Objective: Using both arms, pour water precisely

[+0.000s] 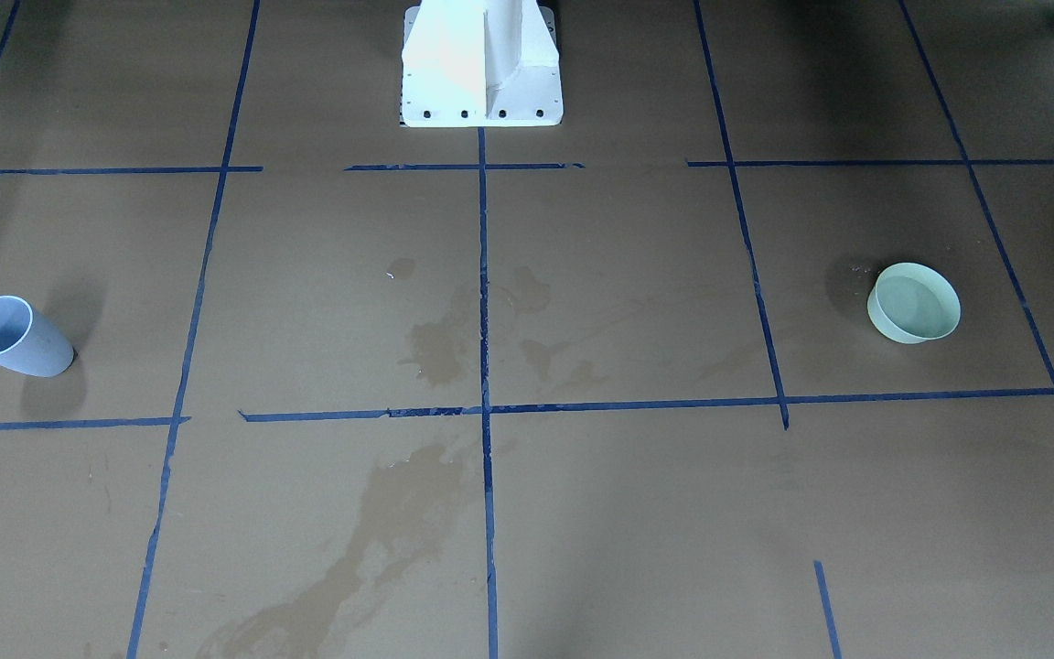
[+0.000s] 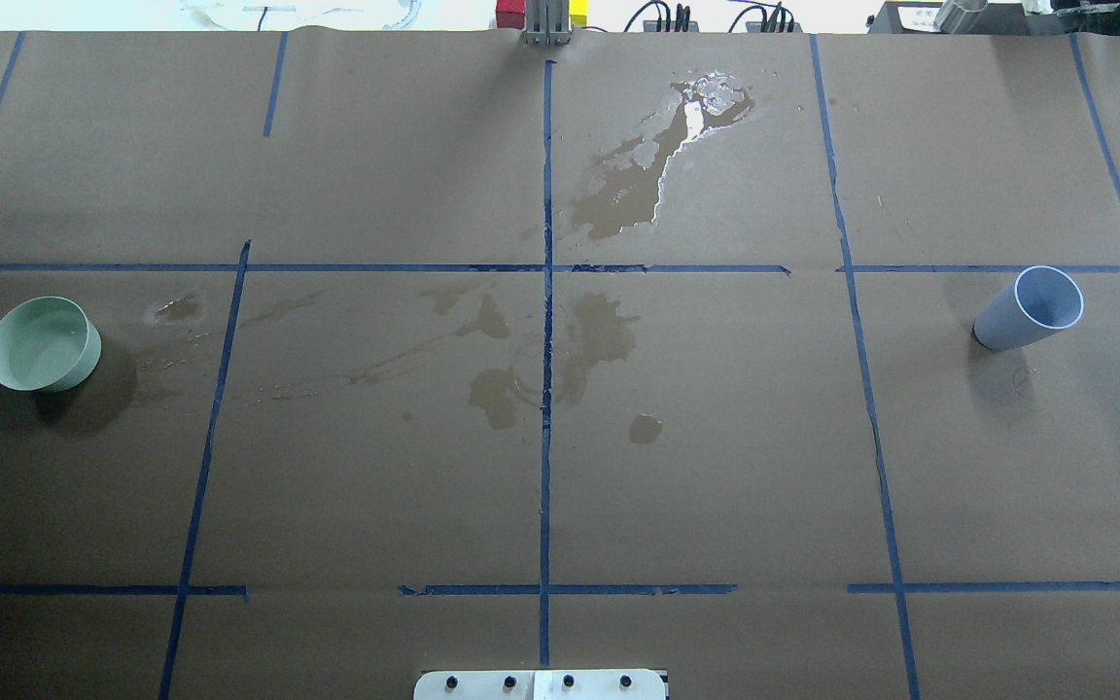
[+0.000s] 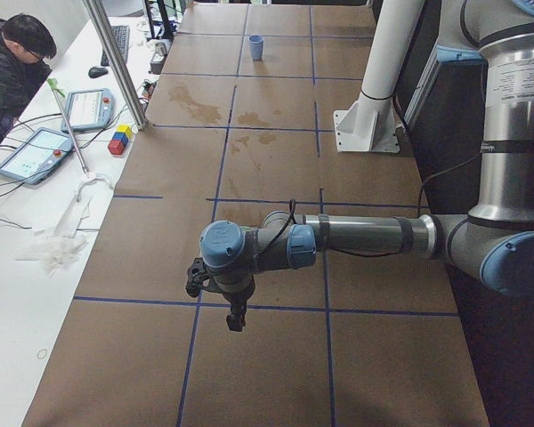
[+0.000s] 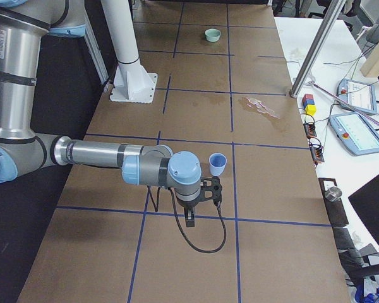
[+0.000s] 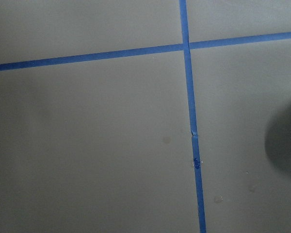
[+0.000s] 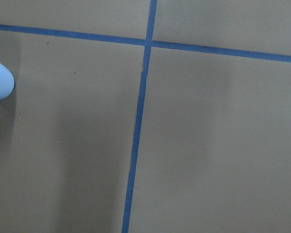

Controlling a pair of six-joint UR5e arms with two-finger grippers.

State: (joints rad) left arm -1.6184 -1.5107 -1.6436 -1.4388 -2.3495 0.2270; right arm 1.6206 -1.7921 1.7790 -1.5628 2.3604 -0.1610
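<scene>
My grey metal-tube left arm (image 3: 365, 236) and right arm (image 4: 101, 153), pale-blue joint caps and all, reached out over opposite ends of the brown paper surface (image 2: 716, 467). Both sets of jaws were wide open. Pale green round bowl (image 2: 43, 345) stood on my left and a light blue plastic cup (image 2: 1027, 311) on my right, with wet patches (image 2: 599, 331) between them.

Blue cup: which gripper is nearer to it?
Right. The right gripper hangs close beside the blue cup; the left gripper is far off, by the green bowl.
</scene>
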